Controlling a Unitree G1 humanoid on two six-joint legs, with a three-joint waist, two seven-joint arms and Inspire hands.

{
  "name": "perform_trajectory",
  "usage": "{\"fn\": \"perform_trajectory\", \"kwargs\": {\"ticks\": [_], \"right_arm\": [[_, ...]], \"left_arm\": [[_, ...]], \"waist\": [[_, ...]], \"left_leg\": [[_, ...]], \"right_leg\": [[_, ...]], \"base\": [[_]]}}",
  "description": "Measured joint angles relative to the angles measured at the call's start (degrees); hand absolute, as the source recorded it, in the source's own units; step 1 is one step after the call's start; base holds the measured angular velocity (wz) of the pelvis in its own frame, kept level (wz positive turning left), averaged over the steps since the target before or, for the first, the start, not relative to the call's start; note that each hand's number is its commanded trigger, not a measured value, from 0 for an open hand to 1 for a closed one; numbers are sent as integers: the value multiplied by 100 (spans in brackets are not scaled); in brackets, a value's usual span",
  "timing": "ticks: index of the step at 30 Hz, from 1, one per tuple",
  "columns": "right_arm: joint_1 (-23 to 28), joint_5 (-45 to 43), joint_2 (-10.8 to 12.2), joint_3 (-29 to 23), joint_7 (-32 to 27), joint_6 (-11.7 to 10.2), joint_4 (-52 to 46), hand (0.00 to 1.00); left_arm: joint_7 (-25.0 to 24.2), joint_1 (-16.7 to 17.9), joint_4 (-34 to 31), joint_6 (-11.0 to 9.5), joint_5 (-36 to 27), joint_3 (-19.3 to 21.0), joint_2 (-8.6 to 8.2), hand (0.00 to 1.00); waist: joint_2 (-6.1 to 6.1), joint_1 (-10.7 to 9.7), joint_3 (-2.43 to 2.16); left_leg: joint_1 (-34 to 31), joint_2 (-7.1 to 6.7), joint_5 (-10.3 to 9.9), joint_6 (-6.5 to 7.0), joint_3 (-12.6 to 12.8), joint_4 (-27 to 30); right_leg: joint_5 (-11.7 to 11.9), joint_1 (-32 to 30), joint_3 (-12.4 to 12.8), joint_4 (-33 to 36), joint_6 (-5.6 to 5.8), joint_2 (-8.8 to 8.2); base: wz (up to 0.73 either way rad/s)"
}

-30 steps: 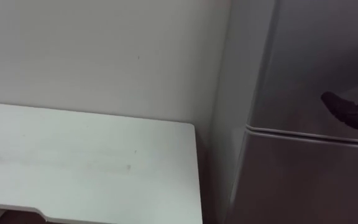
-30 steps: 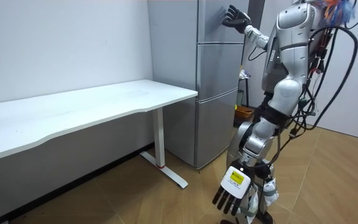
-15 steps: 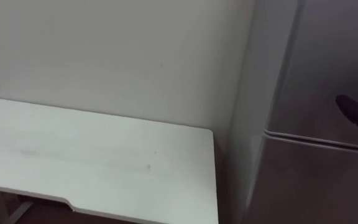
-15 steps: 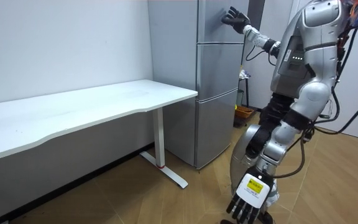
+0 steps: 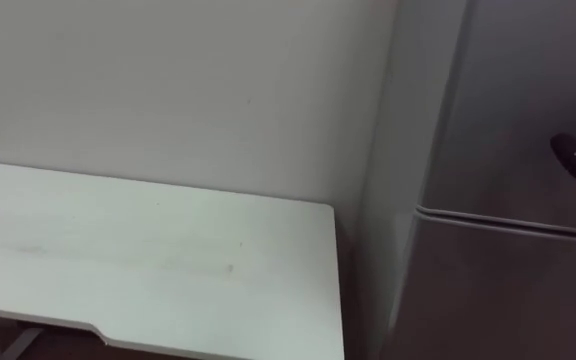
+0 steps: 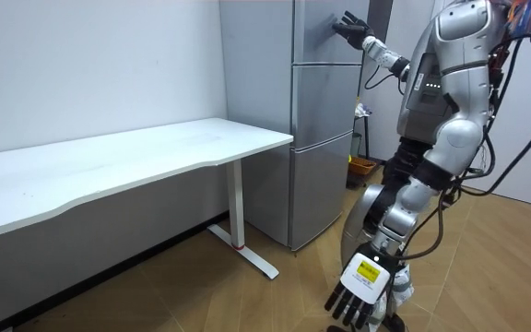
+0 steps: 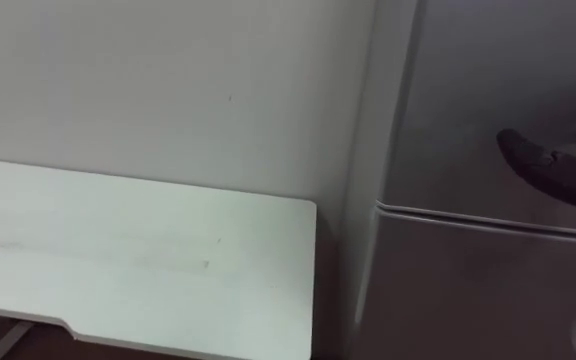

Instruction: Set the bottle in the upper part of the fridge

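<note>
The robot is seen standing on the wooden floor [image 6: 247, 295] at the right of the room view, turned toward the grey fridge [image 6: 316, 129] in the upper middle of that frame. Its right hand [image 6: 352, 26] is raised to the top of the frame and held at the front of the upper door [image 5: 528, 100]. The fingers are stretched out straight and spread, with nothing grasped. Whether they actually touch the door cannot be told.

In the eye views a dark finger is shown at the right edge of the frame. It lies across the upper door, just above the seam that parts it from the lower door [image 5: 508, 290]. Both doors are shut.

The left hand [image 6: 356, 293] is hung low at the bottom of the room view, right of centre, near the floor. Its fingers are relaxed and point downward, and it is empty.

A white table [image 6: 109, 166] is stretched across the left half of the room view, against the pale wall [image 5: 168, 90]. Its right end is set just beside the fridge, with a narrow gap between them. Where the bottle is cannot be told.
</note>
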Motion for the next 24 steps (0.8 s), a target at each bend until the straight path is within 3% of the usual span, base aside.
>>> {"fn": "perform_trajectory", "kwargs": {"ticks": [6,16,23,24], "right_arm": [[203,443,-15,-526,-216,74,-44,0],[210,820,-315,-906,-717,75,-48,0],[526,1591,-377,-1418,-887,72,-32,0],[623,1728,-377,-1499,-887,72,-19,0]], "left_arm": [[5,53,154,-168,-8,338,-49,0],[6,-12,176,-293,-30,337,-127,0],[6,28,170,-404,-68,337,-132,0],[6,44,169,-403,-69,337,-132,0]], "waist": [[13,-170,6],[-16,-496,27],[-92,-566,34],[-44,-581,9]], "left_leg": [[114,-30,20,36,32,-158],[98,-14,-23,-18,178,-251],[105,11,-83,-52,212,-241],[109,13,-99,-48,226,-234]], "right_leg": [[13,62,21,-85,-25,-6],[-35,-17,34,-102,-65,25],[-53,16,66,-181,-80,64],[-53,17,82,-186,-79,65]], "base": [[-2],[-4],[-1],[-4]]}}
